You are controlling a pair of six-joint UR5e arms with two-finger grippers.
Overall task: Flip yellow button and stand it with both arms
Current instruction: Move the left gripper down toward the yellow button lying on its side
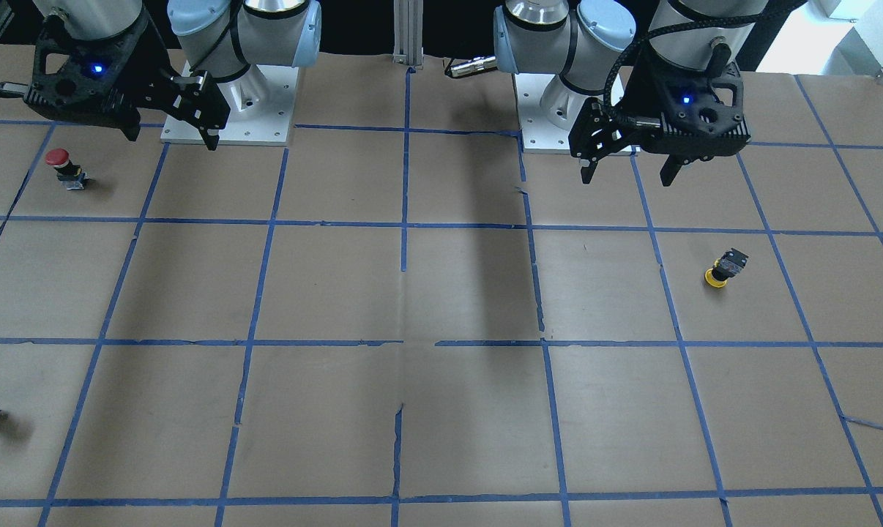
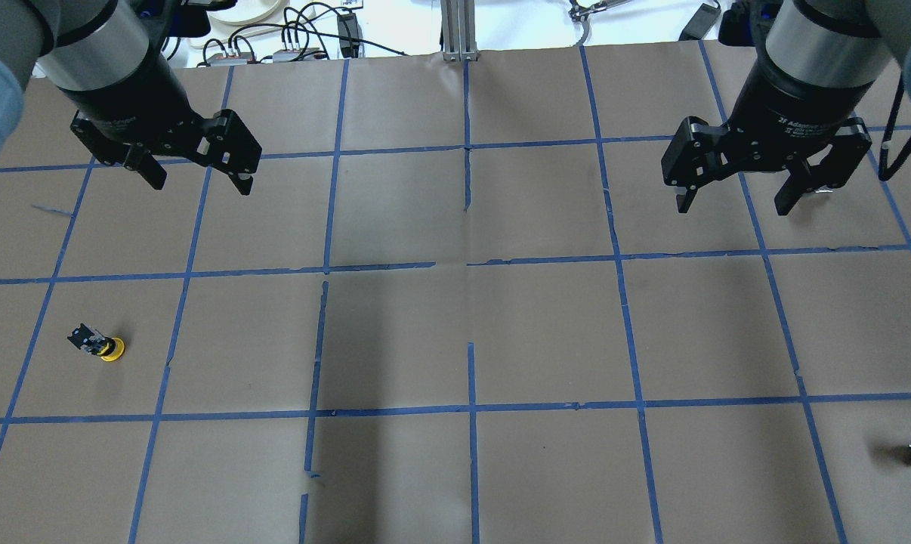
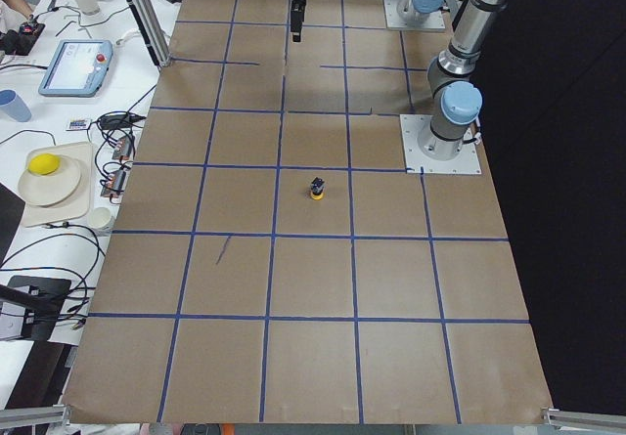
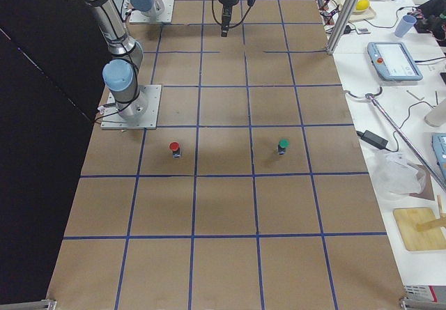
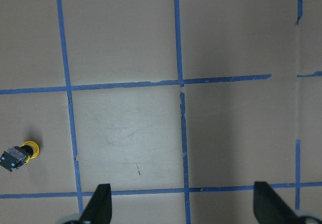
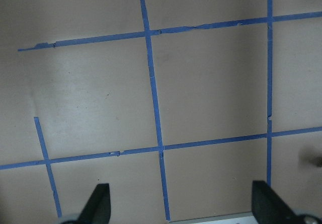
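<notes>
The small yellow-capped black push-button (image 2: pixel 97 344) seems to sit cap-down, well off to one side of our black left gripper (image 2: pixel 199 181). Our right gripper (image 2: pixel 733 204) is much farther; both are wide open.

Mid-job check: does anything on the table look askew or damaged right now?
The yellow button on the robot's left side sits upside down, cap down and black body up. The blue grid tape is torn and ragged in places, as near the middle. Nothing else stands out.
</notes>
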